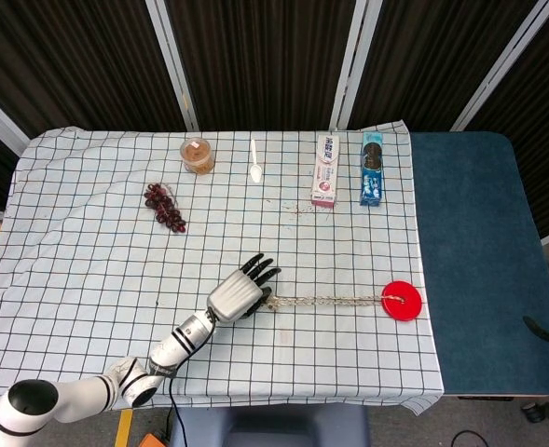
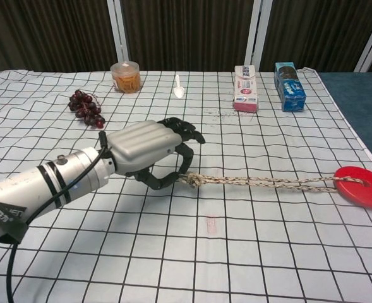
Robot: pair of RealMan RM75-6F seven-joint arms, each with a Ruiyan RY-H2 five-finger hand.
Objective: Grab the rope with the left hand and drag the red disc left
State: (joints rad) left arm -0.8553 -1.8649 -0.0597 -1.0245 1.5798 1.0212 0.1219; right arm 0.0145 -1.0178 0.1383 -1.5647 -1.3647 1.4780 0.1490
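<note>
- At table centre, left hand (image 2: 149, 151) pinches rope (image 2: 261, 182) end, fingers curled around it
- Grab step looks done; next: drag toward 9 o'clock so red disc (image 2: 362, 186) follows

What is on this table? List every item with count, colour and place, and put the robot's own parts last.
Red disc: one, red, right side of the checked cloth, tied to the rope.
Rope: one, beige braid, stretched from the disc leftward to the left hand.
Grapes: one bunch, dark red, far left part of the cloth.
Jar: one, clear with orange-brown contents, back row, left.
Spoon: one, white, back row, right of the jar.
Pink toothpaste box: one, white and pink, back row.
Blue box: one, blue, right of the pink box.
Checked cloth: one, white with black grid, covering most of the table.
Table: one, blue surface bare on the right.
Left hand: one, silver with black fingers, at the rope's knotted left end, fingers curled around it.
</note>
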